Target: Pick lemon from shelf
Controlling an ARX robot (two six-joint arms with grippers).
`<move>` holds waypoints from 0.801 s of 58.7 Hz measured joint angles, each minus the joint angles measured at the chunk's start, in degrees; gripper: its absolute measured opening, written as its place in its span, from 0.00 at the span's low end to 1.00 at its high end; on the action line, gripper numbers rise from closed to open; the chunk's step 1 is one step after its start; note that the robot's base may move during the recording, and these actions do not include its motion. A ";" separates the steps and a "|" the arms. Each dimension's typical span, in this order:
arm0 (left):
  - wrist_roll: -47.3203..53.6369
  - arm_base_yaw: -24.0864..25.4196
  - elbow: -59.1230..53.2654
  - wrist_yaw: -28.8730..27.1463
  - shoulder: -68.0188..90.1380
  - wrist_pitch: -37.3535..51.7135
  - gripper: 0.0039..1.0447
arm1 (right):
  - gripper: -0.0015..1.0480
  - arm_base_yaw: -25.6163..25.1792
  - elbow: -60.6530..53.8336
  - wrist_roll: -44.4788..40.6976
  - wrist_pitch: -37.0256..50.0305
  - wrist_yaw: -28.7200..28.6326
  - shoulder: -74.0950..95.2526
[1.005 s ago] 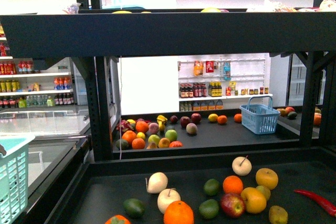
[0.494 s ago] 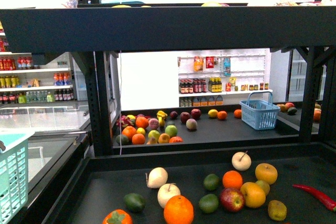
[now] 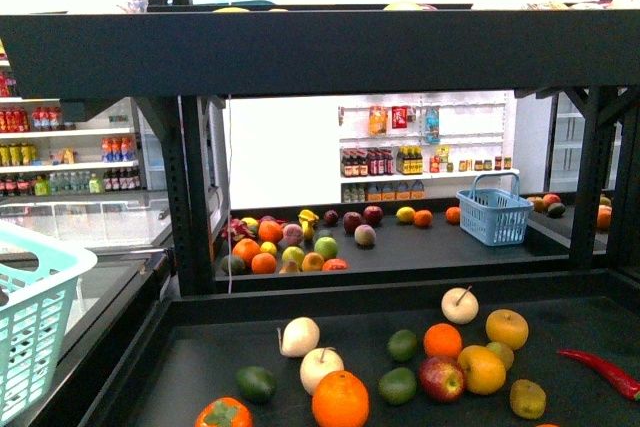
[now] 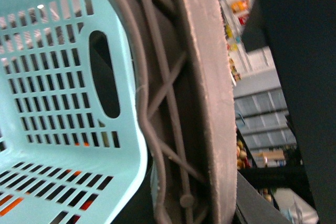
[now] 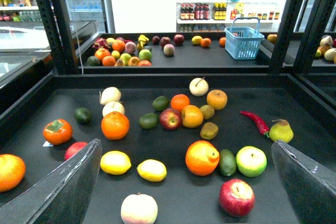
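Observation:
Two yellow lemons [image 5: 115, 162] [image 5: 151, 170] lie side by side on the near tier of the black shelf [image 5: 173, 198], among other fruit. My right gripper [image 5: 190, 184] hangs open above this tier. Its dark fingers [image 5: 68, 187] frame the lemons, an orange [image 5: 202, 157] and a red apple [image 5: 236, 196] without touching anything. My left gripper [image 4: 176, 129] is shut on the handle of a light teal basket [image 4: 58, 77]. That basket [image 3: 30, 327] shows tilted at the left edge of the front view, outside the shelf [image 3: 300, 57].
Oranges, apples, limes, a pear [image 5: 281, 130] and a red chili [image 5: 255, 121] crowd the tier. Thick black posts [image 3: 190, 197] stand at the left. A second black tier behind holds more fruit and a blue basket [image 3: 495, 212]. White wall shelves [image 3: 420, 162] carry bottles.
The teal basket has risen and tilted further into the left of the front view. The fruit on the shelf has not moved.

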 joint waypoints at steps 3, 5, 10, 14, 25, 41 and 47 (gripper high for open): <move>1.60 -1.57 -0.76 2.56 -2.34 -0.83 0.13 | 0.93 0.00 0.00 0.00 0.00 0.00 -0.02; 2.19 -2.71 -1.29 4.17 -3.52 -0.87 0.13 | 0.93 0.00 0.00 0.00 0.00 0.00 -0.02; 3.67 -5.92 -2.97 7.67 -6.03 -0.74 0.11 | 0.93 0.00 0.00 0.00 0.00 0.02 0.00; 4.55 -8.85 -4.83 10.05 -7.54 -0.24 0.10 | 0.93 0.00 0.00 0.00 0.00 0.02 0.00; 6.45 -17.03 -11.02 12.07 -8.37 0.55 0.07 | 0.93 0.00 0.00 0.00 0.00 0.02 0.00; 6.78 -25.38 -12.98 12.28 -4.52 7.80 0.06 | 0.93 0.00 0.00 0.00 0.00 0.02 0.00; 5.97 -27.87 -12.98 12.39 -1.95 10.88 0.06 | 0.93 0.00 0.00 0.00 0.00 0.02 0.00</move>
